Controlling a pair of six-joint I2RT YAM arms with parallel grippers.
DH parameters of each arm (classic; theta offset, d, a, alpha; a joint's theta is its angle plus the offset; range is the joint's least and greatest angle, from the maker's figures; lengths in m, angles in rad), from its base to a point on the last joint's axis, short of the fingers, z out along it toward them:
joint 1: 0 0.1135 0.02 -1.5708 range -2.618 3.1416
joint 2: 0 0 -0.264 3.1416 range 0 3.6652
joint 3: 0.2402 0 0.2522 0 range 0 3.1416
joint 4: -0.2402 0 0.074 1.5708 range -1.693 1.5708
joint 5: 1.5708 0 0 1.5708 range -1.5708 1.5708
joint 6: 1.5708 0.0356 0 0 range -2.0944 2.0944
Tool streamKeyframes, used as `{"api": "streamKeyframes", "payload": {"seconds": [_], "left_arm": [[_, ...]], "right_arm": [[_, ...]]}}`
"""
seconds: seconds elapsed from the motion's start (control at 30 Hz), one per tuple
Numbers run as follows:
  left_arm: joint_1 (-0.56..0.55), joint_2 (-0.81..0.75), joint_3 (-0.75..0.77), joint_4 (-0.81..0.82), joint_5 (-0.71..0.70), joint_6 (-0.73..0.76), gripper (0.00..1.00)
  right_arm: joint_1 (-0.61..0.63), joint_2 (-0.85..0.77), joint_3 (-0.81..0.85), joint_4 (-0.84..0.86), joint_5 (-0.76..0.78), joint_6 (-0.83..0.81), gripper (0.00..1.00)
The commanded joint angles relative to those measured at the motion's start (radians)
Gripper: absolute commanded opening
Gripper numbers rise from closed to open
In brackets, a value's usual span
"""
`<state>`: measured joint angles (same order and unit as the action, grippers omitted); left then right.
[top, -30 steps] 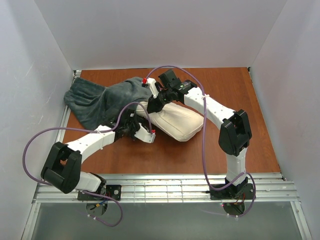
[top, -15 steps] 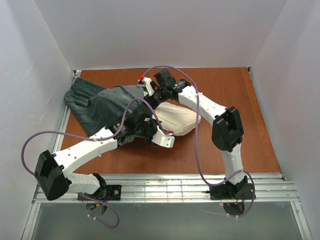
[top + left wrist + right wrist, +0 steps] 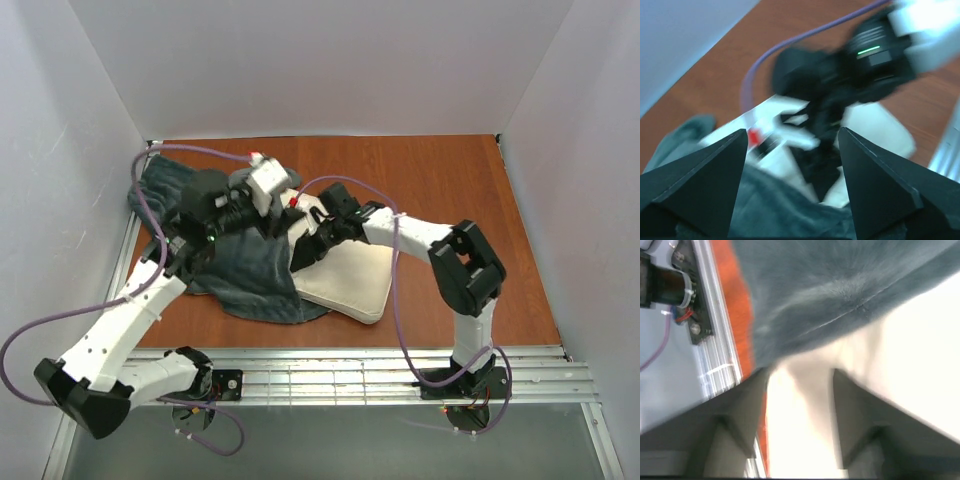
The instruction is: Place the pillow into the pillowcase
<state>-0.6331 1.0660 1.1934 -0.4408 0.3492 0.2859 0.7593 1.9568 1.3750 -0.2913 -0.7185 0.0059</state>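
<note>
The dark grey-teal pillowcase (image 3: 225, 265) lies flat on the left of the table, and its right edge overlaps the cream pillow (image 3: 350, 285) beside it. My left gripper (image 3: 272, 190) hovers open above the back of the pillowcase (image 3: 780, 205) with nothing between its fingers (image 3: 705, 185). This blurred left wrist view also shows my right arm's wrist and the pillow (image 3: 885, 127) beyond it. My right gripper (image 3: 302, 250) sits at the pillow's left edge. There its jaws stand apart over the pillow (image 3: 920, 365), just below the pillowcase hem (image 3: 830, 290).
A metal rail (image 3: 330, 365) runs along the near table edge, and the left arm's base (image 3: 670, 285) is bolted there. White walls close in the left, back and right sides. Purple cables loop over both arms. Bare wood table (image 3: 450, 180) lies to the right.
My left arm swung from in front of the pillow to the back left and opened. The right gripper opened too. Pillowcase and pillow now lie nearer the front, the case spread flat.
</note>
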Motion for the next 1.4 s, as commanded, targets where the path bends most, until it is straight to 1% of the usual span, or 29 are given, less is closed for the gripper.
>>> {"api": "streamKeyframes", "payload": {"seconds": [0.0, 0.03, 0.07, 0.1, 0.13, 0.17, 0.2, 0.33, 0.37, 0.4, 0.47, 0.53, 0.67, 0.73, 0.77, 0.8, 0.83, 0.87, 0.93, 0.97, 1.0, 1.03, 1.07, 1.13, 1.17, 1.23, 1.27, 1.33, 1.37], "left_arm": [[0.206, 0.118, 0.052, -0.100, 0.011, -0.202, 0.70], [0.240, 0.162, 0.102, -0.104, 0.036, -0.206, 0.78], [0.301, 0.284, 0.135, -0.113, 0.059, -0.196, 0.84], [0.321, 0.346, 0.182, -0.134, 0.076, -0.183, 0.87], [0.337, 0.417, 0.257, -0.130, 0.080, -0.171, 0.98], [0.351, 0.481, 0.314, -0.134, 0.082, -0.119, 0.98], [0.355, 0.611, 0.358, -0.141, 0.062, -0.104, 0.98], [0.372, 0.892, 0.587, -0.168, 0.019, -0.041, 0.98], [0.377, 0.960, 0.706, -0.208, 0.017, 0.005, 0.98], [0.383, 1.048, 0.765, -0.287, 0.042, 0.025, 0.98], [0.389, 1.115, 0.851, -0.356, 0.106, 0.106, 0.98], [0.385, 1.140, 0.842, -0.429, 0.143, 0.226, 0.98], [0.378, 1.083, 0.695, -0.441, 0.293, 0.357, 0.98], [0.362, 1.080, 0.637, -0.434, 0.318, 0.390, 0.98], [0.354, 1.095, 0.629, -0.441, 0.313, 0.407, 0.98], [0.348, 1.101, 0.615, -0.481, 0.332, 0.429, 0.97], [0.337, 1.105, 0.608, -0.505, 0.342, 0.474, 0.96], [0.332, 1.098, 0.595, -0.524, 0.355, 0.484, 0.95], [0.331, 1.076, 0.545, -0.533, 0.425, 0.521, 0.95], [0.326, 1.054, 0.526, -0.512, 0.438, 0.526, 0.94], [0.320, 1.049, 0.512, -0.507, 0.439, 0.538, 0.88], [0.297, 1.046, 0.494, -0.507, 0.435, 0.576, 0.68], [0.286, 1.045, 0.488, -0.521, 0.439, 0.602, 0.57], [0.268, 1.019, 0.468, -0.515, 0.468, 0.628, 0.43], [0.265, 1.003, 0.447, -0.509, 0.529, 0.662, 0.33], [0.265, 0.941, 0.420, -0.480, 0.586, 0.662, 0.24], [0.263, 0.924, 0.419, -0.467, 0.597, 0.665, 0.23], [0.256, 0.878, 0.420, -0.472, 0.600, 0.694, 0.24], [0.254, 0.861, 0.425, -0.498, 0.593, 0.720, 0.40]], "right_arm": [[-0.061, -0.191, 0.024, -0.077, -0.009, -0.085, 0.56], [-0.081, -0.243, 0.053, -0.136, 0.005, -0.110, 0.59], [-0.100, -0.259, 0.103, -0.161, 0.040, -0.139, 0.61], [-0.139, -0.265, 0.130, -0.186, 0.066, -0.162, 0.63], [-0.158, -0.259, 0.150, -0.212, 0.089, -0.212, 0.65], [-0.191, -0.247, 0.182, -0.247, 0.147, -0.234, 0.66], [-0.207, -0.233, 0.193, -0.259, 0.177, -0.251, 0.67], [-0.268, -0.113, 0.234, -0.278, 0.272, -0.310, 0.71], [-0.282, -0.092, 0.243, -0.276, 0.280, -0.316, 0.71], [-0.285, -0.073, 0.263, -0.276, 0.289, -0.319, 0.72], [-0.302, -0.020, 0.288, -0.281, 0.275, -0.322, 0.72], [-0.308, 0.020, 0.308, -0.285, 0.257, -0.325, 0.72], [-0.318, 0.082, 0.288, -0.289, 0.229, -0.336, 0.72], [-0.316, 0.137, 0.273, -0.310, 0.153, -0.343, 0.65], [-0.314, 0.157, 0.271, -0.325, 0.118, -0.349, 0.57], [-0.314, 0.177, 0.265, -0.344, 0.091, -0.356, 0.43], [-0.313, 0.172, 0.253, -0.380, 0.027, -0.372, 0.38], [-0.313, 0.157, 0.201, -0.382, -0.002, -0.377, 0.30], [-0.313, 0.073, 0.139, -0.376, -0.056, -0.382, 0.23], [-0.313, 0.042, 0.086, -0.378, -0.065, -0.379, 0.16], [-0.313, -0.017, 0.063, -0.381, -0.081, -0.371, 0.13], [-0.313, -0.050, 0.038, -0.396, -0.132, -0.373, 0.11], [-0.313, -0.080, 0.001, -0.401, -0.157, -0.376, 0.12], [-0.318, -0.166, 0.001, -0.410, -0.171, -0.373, 0.23], [-0.342, -0.186, 0.015, -0.405, -0.170, -0.369, 0.33], [-0.406, -0.194, 0.103, -0.379, -0.129, -0.321, 0.54], [-0.419, -0.156, 0.142, -0.329, -0.104, -0.304, 0.63], [-0.422, -0.102, 0.249, -0.319, -0.030, -0.303, 0.67], [-0.417, -0.041, 0.277, -0.307, -0.019, -0.319, 0.68]]}}
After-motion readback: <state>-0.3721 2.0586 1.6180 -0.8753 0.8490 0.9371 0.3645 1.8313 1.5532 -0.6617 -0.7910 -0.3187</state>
